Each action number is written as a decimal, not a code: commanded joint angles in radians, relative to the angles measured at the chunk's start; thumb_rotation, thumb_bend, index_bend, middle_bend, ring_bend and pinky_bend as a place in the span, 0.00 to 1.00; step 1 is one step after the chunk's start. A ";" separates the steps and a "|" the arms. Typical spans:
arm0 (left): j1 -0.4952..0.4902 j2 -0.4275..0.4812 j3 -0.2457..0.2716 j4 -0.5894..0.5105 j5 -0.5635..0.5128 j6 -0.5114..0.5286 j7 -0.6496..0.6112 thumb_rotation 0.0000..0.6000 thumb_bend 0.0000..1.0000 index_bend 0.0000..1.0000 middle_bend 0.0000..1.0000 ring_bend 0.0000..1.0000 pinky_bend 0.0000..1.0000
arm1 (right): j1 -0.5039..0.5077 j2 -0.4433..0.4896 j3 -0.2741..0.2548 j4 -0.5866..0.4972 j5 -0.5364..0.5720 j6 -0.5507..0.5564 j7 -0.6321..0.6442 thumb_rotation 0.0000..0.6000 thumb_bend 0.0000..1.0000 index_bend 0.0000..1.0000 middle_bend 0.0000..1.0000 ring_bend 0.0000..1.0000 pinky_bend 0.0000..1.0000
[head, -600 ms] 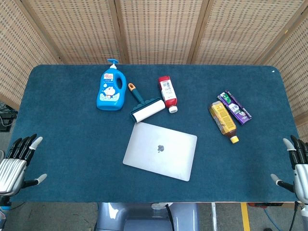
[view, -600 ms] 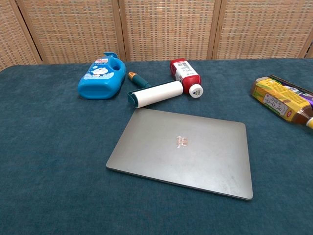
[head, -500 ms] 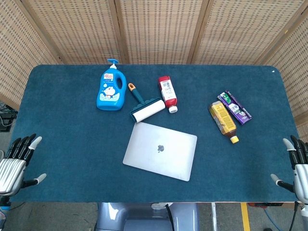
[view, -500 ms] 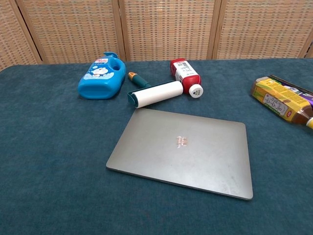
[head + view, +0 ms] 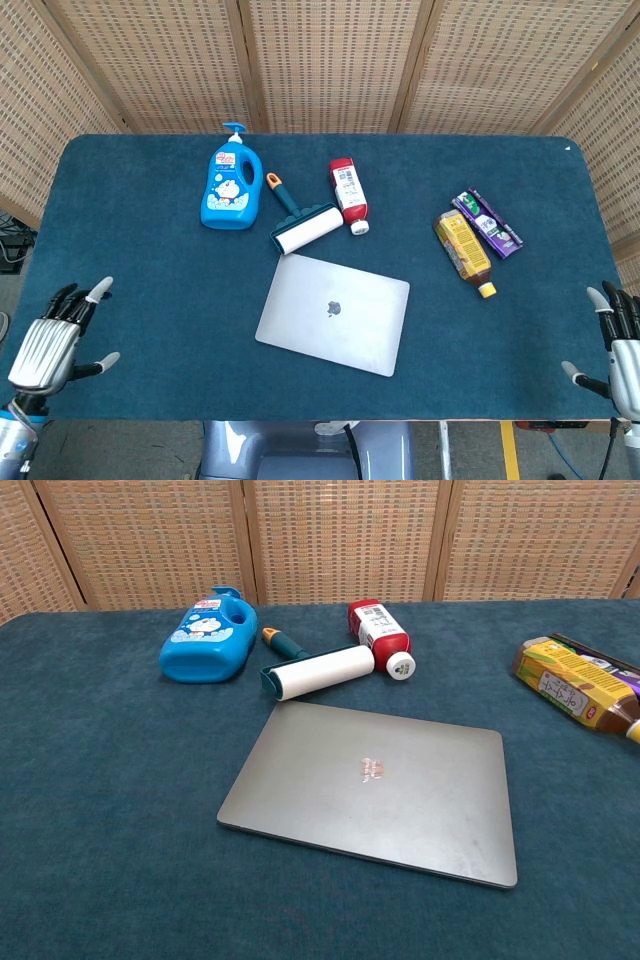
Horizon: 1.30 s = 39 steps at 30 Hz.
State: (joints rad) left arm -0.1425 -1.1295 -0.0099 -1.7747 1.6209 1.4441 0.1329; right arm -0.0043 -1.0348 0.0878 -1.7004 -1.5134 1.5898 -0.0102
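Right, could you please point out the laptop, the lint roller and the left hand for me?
laptop [image 5: 333,312], head view, on the middle of its closed lid.
lint roller [image 5: 320,672], chest view, on its white roll.
left hand [image 5: 48,345], head view, on its back.

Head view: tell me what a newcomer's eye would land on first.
The closed silver laptop lies flat at the middle of the blue table. Behind it lie a blue pump bottle, a lint roller and a red-and-white bottle; a yellow-labelled bottle and a purple packet lie to the right. The left hand and right hand hold nothing at the near corners.
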 commanded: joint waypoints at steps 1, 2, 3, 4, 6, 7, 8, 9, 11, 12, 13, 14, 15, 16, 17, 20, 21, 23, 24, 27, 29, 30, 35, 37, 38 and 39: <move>-0.151 -0.078 -0.035 -0.037 -0.034 -0.233 -0.006 1.00 0.31 0.00 0.83 0.87 0.76 | 0.008 -0.007 0.010 0.009 0.029 -0.018 -0.011 1.00 0.00 0.00 0.00 0.00 0.00; -0.189 -0.081 -0.044 -0.066 -0.074 -0.308 -0.002 1.00 0.40 0.00 0.87 0.91 0.82 | 0.011 -0.010 0.014 0.011 0.040 -0.025 -0.015 1.00 0.00 0.00 0.00 0.00 0.00; -0.224 -0.082 -0.055 -0.094 -0.118 -0.376 -0.001 1.00 0.56 0.00 0.91 0.96 0.89 | 0.013 -0.012 0.017 0.013 0.048 -0.030 -0.019 1.00 0.00 0.00 0.00 0.00 0.00; -0.273 -0.087 -0.073 -0.123 -0.177 -0.462 0.000 1.00 0.69 0.00 0.93 0.99 0.95 | 0.016 -0.014 0.020 0.016 0.059 -0.036 -0.025 1.00 0.00 0.00 0.00 0.00 0.00; -0.343 -0.100 -0.102 -0.142 -0.266 -0.572 0.013 1.00 0.86 0.00 0.95 1.00 1.00 | 0.020 -0.019 0.024 0.021 0.072 -0.045 -0.035 1.00 0.00 0.00 0.00 0.00 0.00; -0.390 -0.116 -0.122 -0.143 -0.333 -0.635 0.026 1.00 0.91 0.00 0.95 1.00 1.00 | 0.022 -0.022 0.026 0.023 0.080 -0.049 -0.041 1.00 0.00 0.00 0.00 0.00 0.00; -0.423 -0.127 -0.135 -0.140 -0.385 -0.675 0.039 1.00 0.93 0.00 0.95 1.00 1.00 | 0.023 -0.024 0.028 0.025 0.085 -0.053 -0.045 1.00 0.00 0.00 0.00 0.00 0.00; -0.458 -0.141 -0.147 -0.135 -0.442 -0.715 0.051 1.00 0.95 0.00 0.95 1.00 1.00 | 0.025 -0.026 0.029 0.027 0.092 -0.058 -0.047 1.00 0.00 0.00 0.00 0.00 0.00; -0.540 -0.169 -0.164 -0.116 -0.574 -0.792 0.078 1.00 0.95 0.00 0.95 1.00 1.00 | 0.029 -0.029 0.034 0.033 0.112 -0.071 -0.047 1.00 0.00 0.00 0.00 0.00 0.00; -0.549 -0.170 -0.165 -0.114 -0.590 -0.798 0.082 1.00 0.96 0.00 0.95 1.00 1.00 | 0.030 -0.029 0.035 0.033 0.114 -0.072 -0.047 1.00 0.00 0.00 0.00 0.00 0.00; -0.581 -0.180 -0.167 -0.108 -0.641 -0.821 0.091 1.00 0.96 0.00 0.95 1.00 1.00 | 0.031 -0.029 0.037 0.035 0.121 -0.076 -0.048 1.00 0.00 0.00 0.00 0.00 0.00; -0.636 -0.199 -0.168 -0.096 -0.716 -0.865 0.098 1.00 0.97 0.00 0.95 1.00 1.00 | 0.033 -0.031 0.041 0.040 0.134 -0.082 -0.050 1.00 0.00 0.00 0.00 0.00 0.00; -0.674 -0.209 -0.167 -0.084 -0.768 -0.885 0.106 1.00 0.97 0.00 0.95 1.00 1.00 | 0.034 -0.033 0.043 0.041 0.139 -0.084 -0.053 1.00 0.00 0.00 0.00 0.00 0.00; -0.719 -0.220 -0.162 -0.074 -0.826 -0.896 0.118 1.00 0.98 0.00 0.95 1.00 1.00 | 0.035 -0.034 0.044 0.043 0.143 -0.086 -0.057 1.00 0.00 0.00 0.00 0.00 0.00; -0.752 -0.230 -0.157 -0.067 -0.868 -0.900 0.126 1.00 0.98 0.00 0.95 1.00 1.00 | 0.036 -0.036 0.044 0.043 0.144 -0.087 -0.061 1.00 0.00 0.00 0.00 0.00 0.00; -0.853 -0.267 -0.139 -0.046 -0.987 -0.890 0.153 1.00 0.98 0.00 0.95 1.00 1.00 | 0.038 -0.041 0.045 0.045 0.150 -0.089 -0.073 1.00 0.00 0.00 0.00 0.00 0.00; -0.882 -0.278 -0.134 -0.039 -1.022 -0.889 0.157 1.00 0.98 0.00 0.95 1.00 1.00 | 0.039 -0.042 0.045 0.047 0.153 -0.091 -0.077 1.00 0.00 0.00 0.00 0.00 0.00; -0.946 -0.301 -0.120 -0.023 -1.098 -0.888 0.165 1.00 0.98 0.00 0.95 1.00 1.00 | 0.042 -0.046 0.048 0.050 0.163 -0.098 -0.083 1.00 0.00 0.00 0.00 0.00 0.00; -0.974 -0.314 -0.114 -0.013 -1.127 -0.883 0.171 1.00 0.98 0.00 0.95 1.00 1.00 | 0.043 -0.047 0.049 0.052 0.168 -0.101 -0.085 1.00 0.00 0.00 0.00 0.00 0.00; -1.052 -0.352 -0.092 0.014 -1.223 -0.866 0.184 1.00 0.98 0.00 0.95 1.00 1.00 | 0.046 -0.049 0.053 0.057 0.179 -0.105 -0.088 1.00 0.00 0.00 0.00 0.00 0.00; -1.109 -0.370 -0.076 0.038 -1.315 -0.885 0.177 1.00 0.98 0.00 0.95 1.00 1.00 | 0.046 -0.049 0.055 0.059 0.184 -0.106 -0.088 1.00 0.00 0.00 0.00 0.00 0.00; -1.132 -0.375 -0.071 0.049 -1.345 -0.894 0.173 1.00 0.98 0.00 0.95 1.00 1.00 | 0.046 -0.049 0.055 0.060 0.185 -0.106 -0.088 1.00 0.00 0.00 0.00 0.00 0.00; -1.197 -0.405 -0.051 0.092 -1.413 -0.889 0.162 1.00 0.98 0.00 0.95 1.00 1.00 | 0.045 -0.048 0.058 0.061 0.191 -0.104 -0.086 1.00 0.00 0.00 0.00 0.00 0.00; -1.210 -0.415 -0.045 0.097 -1.421 -0.872 0.158 1.00 0.98 0.00 0.95 1.00 1.00 | 0.045 -0.047 0.059 0.062 0.193 -0.104 -0.085 1.00 0.00 0.00 0.00 0.00 0.00; -1.214 -0.417 -0.043 0.098 -1.426 -0.869 0.154 1.00 0.98 0.00 0.95 1.00 1.00 | 0.045 -0.047 0.059 0.063 0.194 -0.104 -0.084 1.00 0.00 0.00 0.00 0.00 0.00; -1.219 -0.420 -0.040 0.100 -1.430 -0.865 0.152 1.00 0.98 0.00 0.95 1.00 1.00 | 0.045 -0.047 0.060 0.064 0.196 -0.106 -0.083 1.00 0.00 0.00 0.00 0.00 0.00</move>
State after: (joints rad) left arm -1.3556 -1.5448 -0.0546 -1.6776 0.1967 0.5742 0.2886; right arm 0.0405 -1.0820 0.1473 -1.6367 -1.3179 1.4843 -0.0935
